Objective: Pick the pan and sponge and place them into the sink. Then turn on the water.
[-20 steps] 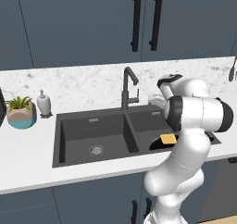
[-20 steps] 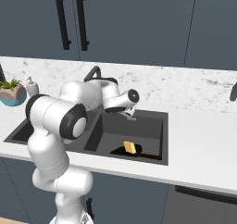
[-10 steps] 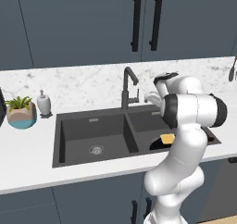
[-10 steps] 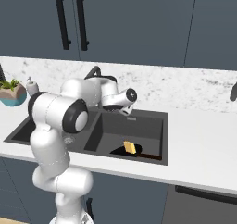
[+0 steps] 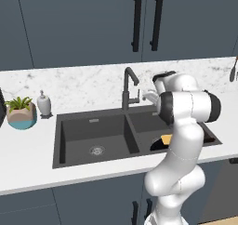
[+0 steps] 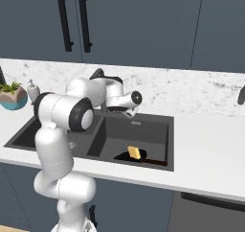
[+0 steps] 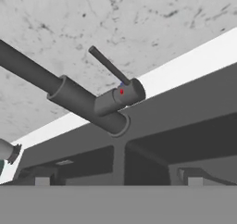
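Pan point(image 6: 143, 158) and sponge point(image 6: 134, 153) already sit in the right basin of the sink point(image 5: 69, 140), so only the water is left. My gripper point(image 5: 148, 96) hangs wide open, holding nothing, just beside the faucet point(image 5: 127, 87). In the hand view the lever point(image 7: 107, 65) is dead ahead. Risk as I see it: I come in off-line, a finger hits the faucet body or slides past the thin lever, and no water runs.
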{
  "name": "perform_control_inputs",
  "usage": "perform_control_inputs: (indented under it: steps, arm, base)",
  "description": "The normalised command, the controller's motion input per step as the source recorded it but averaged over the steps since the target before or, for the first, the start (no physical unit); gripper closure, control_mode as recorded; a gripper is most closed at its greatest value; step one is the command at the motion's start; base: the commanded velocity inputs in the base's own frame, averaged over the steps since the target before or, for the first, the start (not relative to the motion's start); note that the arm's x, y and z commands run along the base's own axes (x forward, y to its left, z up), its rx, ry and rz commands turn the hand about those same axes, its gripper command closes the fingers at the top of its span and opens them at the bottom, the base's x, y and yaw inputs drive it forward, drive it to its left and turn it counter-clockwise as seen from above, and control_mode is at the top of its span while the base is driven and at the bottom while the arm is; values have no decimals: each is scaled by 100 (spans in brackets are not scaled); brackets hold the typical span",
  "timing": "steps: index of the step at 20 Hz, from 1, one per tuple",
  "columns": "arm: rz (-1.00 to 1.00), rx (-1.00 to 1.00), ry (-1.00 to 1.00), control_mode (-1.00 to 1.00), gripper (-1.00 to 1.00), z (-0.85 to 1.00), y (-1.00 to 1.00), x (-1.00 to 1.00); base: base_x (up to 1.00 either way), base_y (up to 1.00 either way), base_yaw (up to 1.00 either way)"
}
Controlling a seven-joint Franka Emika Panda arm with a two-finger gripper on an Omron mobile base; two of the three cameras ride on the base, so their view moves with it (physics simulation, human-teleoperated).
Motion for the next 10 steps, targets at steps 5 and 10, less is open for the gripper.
perform_control_inputs:
  steps: [5,10]
  arm:
    - [-3,0,0,-100,-100,0,14,21]
    - [-4,0,0,-100,-100,0,17,23]
  base:
    - [0,0,0]
    - [0,0,0]
